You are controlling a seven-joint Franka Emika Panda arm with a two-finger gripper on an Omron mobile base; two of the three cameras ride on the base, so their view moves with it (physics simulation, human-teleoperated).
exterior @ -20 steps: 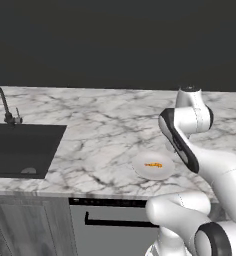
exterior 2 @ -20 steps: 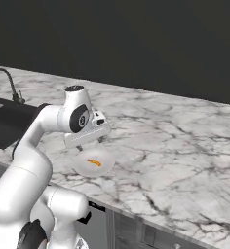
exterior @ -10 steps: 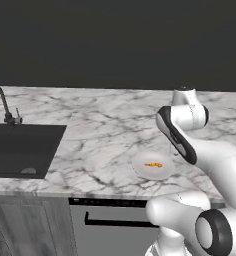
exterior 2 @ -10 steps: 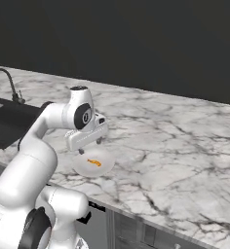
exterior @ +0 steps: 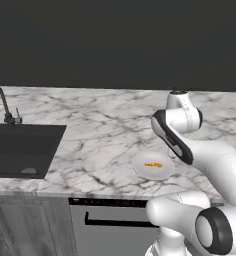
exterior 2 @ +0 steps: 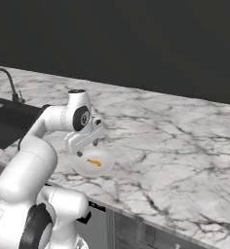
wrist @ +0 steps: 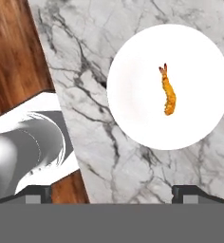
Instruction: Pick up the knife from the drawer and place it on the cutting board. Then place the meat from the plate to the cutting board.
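One plate (exterior: pixel 152 165) sits near the counter's front edge in your left base view, holding one orange piece of meat (exterior: pixel 153 164).

From the right base view, your gripper (exterior 2: pixel 86 148) hangs just above the plate's (exterior 2: pixel 93 163) far-left rim.

In your hand view, the fingers (wrist: pixel 186 191) stand wide and empty; the meat (wrist: pixel 168 93) lies ahead, long axis pointing away from them.

Orange meat (wrist: pixel 168 96), white plate (wrist: pixel 133 85), grey-veined marble counter (exterior: pixel 105 130).
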